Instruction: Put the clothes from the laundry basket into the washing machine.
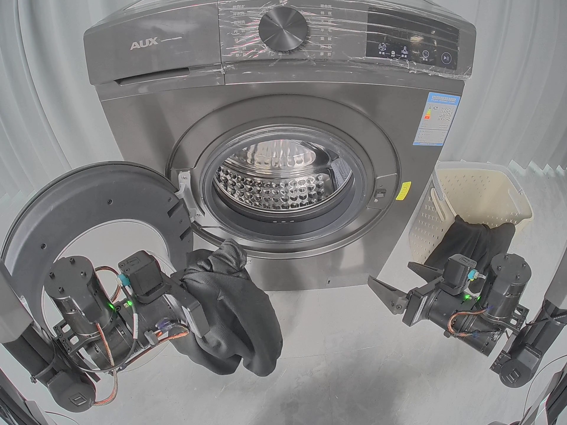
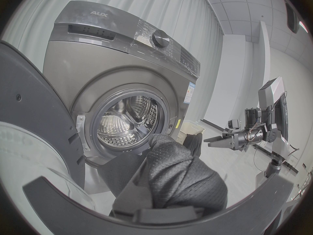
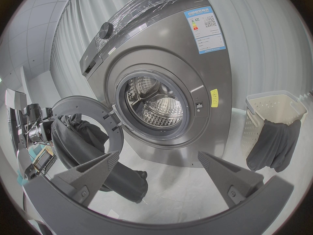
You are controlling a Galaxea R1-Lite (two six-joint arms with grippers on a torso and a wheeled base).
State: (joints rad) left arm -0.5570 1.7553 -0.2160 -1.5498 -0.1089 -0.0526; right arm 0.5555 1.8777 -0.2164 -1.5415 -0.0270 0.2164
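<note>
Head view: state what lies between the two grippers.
In the head view, the black garment clamped by the left gripper hangs there; beyond it, bare floor reaches the right gripper.

A pale grey curtain (image 1: 47,90) is hung in vertical folds across the whole back of the scene, down to the floor (image 1: 354,349). The floor is seen as smooth, light grey and slightly glossy, and soft shadows are cast on it. In the left wrist view a ceiling (image 2: 241,13) of square white panels is shown, with a bright strip light (image 2: 303,26) set near its edge. A plain white wall (image 2: 228,92) is seen past the curtain's end, edged at the bottom by a dark skirting board (image 2: 212,124). A white column (image 2: 264,56) is seen beside that wall. The room is evenly lit.
</note>
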